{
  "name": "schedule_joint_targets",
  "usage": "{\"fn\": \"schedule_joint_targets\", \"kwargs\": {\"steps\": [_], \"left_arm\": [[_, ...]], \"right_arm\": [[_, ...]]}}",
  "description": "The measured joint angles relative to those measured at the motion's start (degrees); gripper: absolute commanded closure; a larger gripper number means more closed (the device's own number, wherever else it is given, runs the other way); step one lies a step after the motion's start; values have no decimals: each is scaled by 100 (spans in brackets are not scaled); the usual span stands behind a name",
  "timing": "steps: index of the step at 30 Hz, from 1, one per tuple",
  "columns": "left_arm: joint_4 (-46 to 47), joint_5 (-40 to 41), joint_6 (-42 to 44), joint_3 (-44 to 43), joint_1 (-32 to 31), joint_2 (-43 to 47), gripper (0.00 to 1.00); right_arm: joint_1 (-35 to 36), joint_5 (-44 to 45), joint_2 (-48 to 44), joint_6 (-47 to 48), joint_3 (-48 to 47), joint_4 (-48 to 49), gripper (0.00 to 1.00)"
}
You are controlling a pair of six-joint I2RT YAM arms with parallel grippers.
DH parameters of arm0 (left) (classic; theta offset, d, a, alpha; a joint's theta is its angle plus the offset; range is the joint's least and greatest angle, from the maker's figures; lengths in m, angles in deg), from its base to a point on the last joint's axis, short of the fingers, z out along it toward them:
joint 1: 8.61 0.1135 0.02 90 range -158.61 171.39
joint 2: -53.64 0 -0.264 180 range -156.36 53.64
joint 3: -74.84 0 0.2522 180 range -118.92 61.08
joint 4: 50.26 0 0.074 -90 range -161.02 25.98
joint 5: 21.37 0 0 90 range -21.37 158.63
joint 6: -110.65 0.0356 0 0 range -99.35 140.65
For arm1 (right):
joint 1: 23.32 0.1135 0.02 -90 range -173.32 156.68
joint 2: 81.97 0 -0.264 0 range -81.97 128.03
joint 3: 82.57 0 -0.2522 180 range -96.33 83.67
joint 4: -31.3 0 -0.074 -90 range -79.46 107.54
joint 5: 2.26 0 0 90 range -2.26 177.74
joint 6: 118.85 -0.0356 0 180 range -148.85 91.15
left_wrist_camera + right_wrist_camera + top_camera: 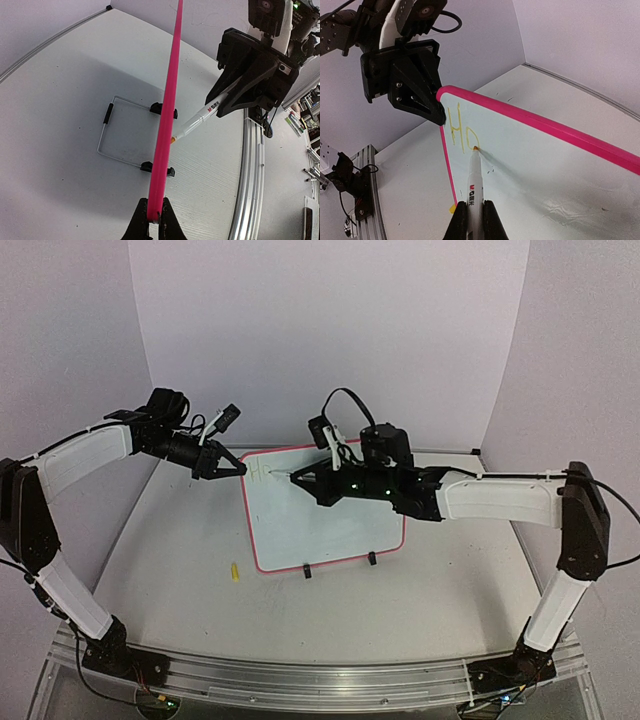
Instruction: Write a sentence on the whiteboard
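The whiteboard (330, 525), in its red-pink frame, stands tilted on two black clip feet (307, 571) at the table's middle. My left gripper (238, 470) is shut on the frame's top left corner; the left wrist view shows the frame (167, 110) edge-on between its fingers (142, 222). My right gripper (303, 478) is shut on a white marker (474, 185), whose orange tip touches the board. The sentence (460, 132) stands as yellow "Ho" near the top left corner. The marker tip rests at the bottom of the "o".
A small yellow cap (234, 571) lies on the table left of the board's lower corner. A wire stand (107, 135) sits behind the board. An aluminium rail (300, 675) runs along the near edge. Walls close the back and sides.
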Motion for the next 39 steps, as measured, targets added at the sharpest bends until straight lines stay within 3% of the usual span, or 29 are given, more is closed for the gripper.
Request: {"fn": "schedule_joint_targets", "kwargs": {"steps": [23,39], "left_arm": [[-3,-4,5,0,-6,0,100],[-3,-4,7,0,-7,0,100]], "right_arm": [[-13,-226,-454,64,195,65,100],[-13,44,-241,64,159,53,100]]}}
